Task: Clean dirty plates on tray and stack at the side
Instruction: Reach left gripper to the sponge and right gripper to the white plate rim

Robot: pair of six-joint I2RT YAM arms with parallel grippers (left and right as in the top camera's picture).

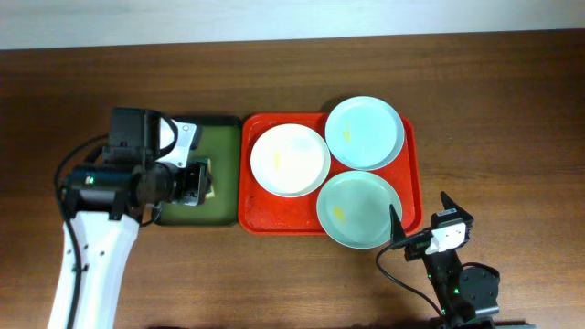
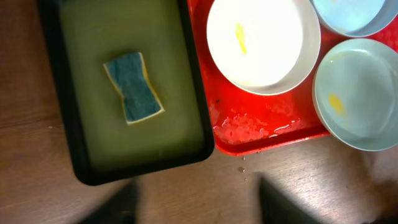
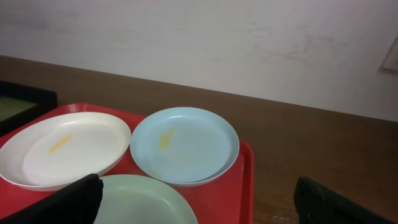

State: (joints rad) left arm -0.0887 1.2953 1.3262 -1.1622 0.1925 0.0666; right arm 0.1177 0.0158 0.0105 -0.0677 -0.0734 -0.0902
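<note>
The red tray (image 1: 247, 196) holds three plates. The white-cream plate (image 1: 290, 160) lies at its left, a pale blue plate (image 1: 365, 132) at the back right and a mint plate (image 1: 358, 210) at the front right. Each has a small yellow smear. My left gripper (image 1: 194, 183) is open and empty above the dark green tray (image 1: 224, 128). My right gripper (image 1: 425, 217) is open and empty at the red tray's front right corner. In the right wrist view its fingers (image 3: 199, 211) span the mint plate's (image 3: 143, 202) edge and the tray rim (image 3: 242, 180).
A blue and yellow sponge (image 2: 133, 87) lies in the green tray (image 2: 68, 124), left of the red tray (image 2: 261, 124). Water drops sit on the red tray's floor by the white plate (image 2: 267, 50). Bare wooden table lies right of the red tray.
</note>
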